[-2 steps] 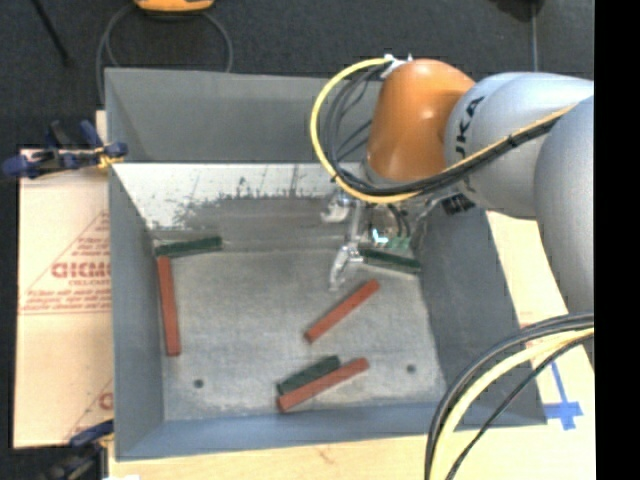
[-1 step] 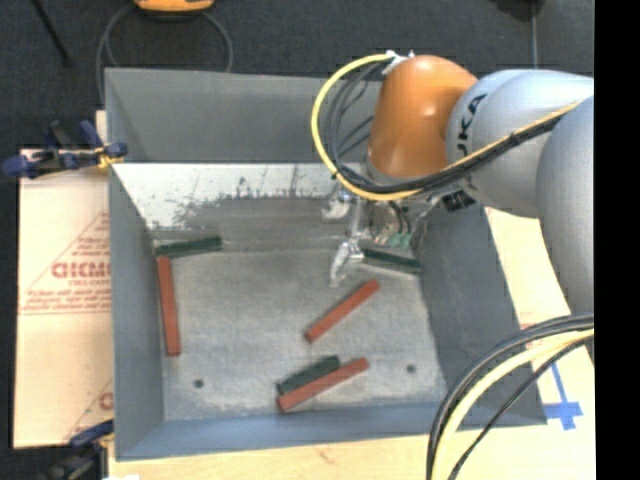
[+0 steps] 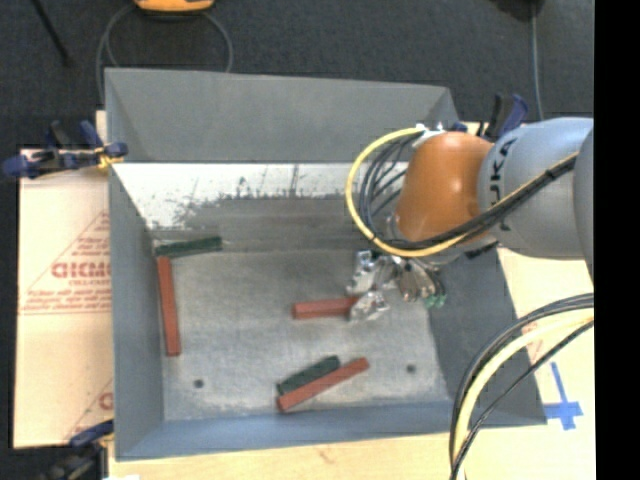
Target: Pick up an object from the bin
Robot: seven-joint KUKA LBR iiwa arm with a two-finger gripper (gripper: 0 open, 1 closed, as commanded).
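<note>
Grey bin (image 3: pixel 280 128): metal, sloped walls, seen from above; five slim bars loose on the floor, well spread, no heap.
Robot gripper (image 3: pixel 368 296): low over the floor, right of centre, beneath the wrist's orange cover (image 3: pixel 440 183) and looped cables (image 3: pixel 356 193); touching or just beside the right end of the middle red bar (image 3: pixel 320 310); open or closed, cannot tell (metal parts bunched together at that spot).
Likely target: middle red bar, flat, nearly level across the view, centre of the floor, apart from every other bar; judged the target from closeness alone.
Front pair: front green bar (image 3: pixel 308 373) lying against front red bar (image 3: pixel 330 382), both slanted, near the front wall, well apart from the gripper.
Left pair: left red bar (image 3: pixel 169 308) along the left wall, back green bar (image 3: pixel 188 247) at its far end, forming a corner; far from the gripper.
Risk one: hold at the very end rather than the middle, so probable swing or droop on lifting, then a slip out.
Risk two: contact beside the bar instead of around it, so a shove along the floor and an empty close.
Risk three: thin, flat shape with little height to catch; a miss if too shallow, a scrape on the floor if too deep.
Lesser risk: snagging a neighbour, unlikely given the clear gap all round.
</note>
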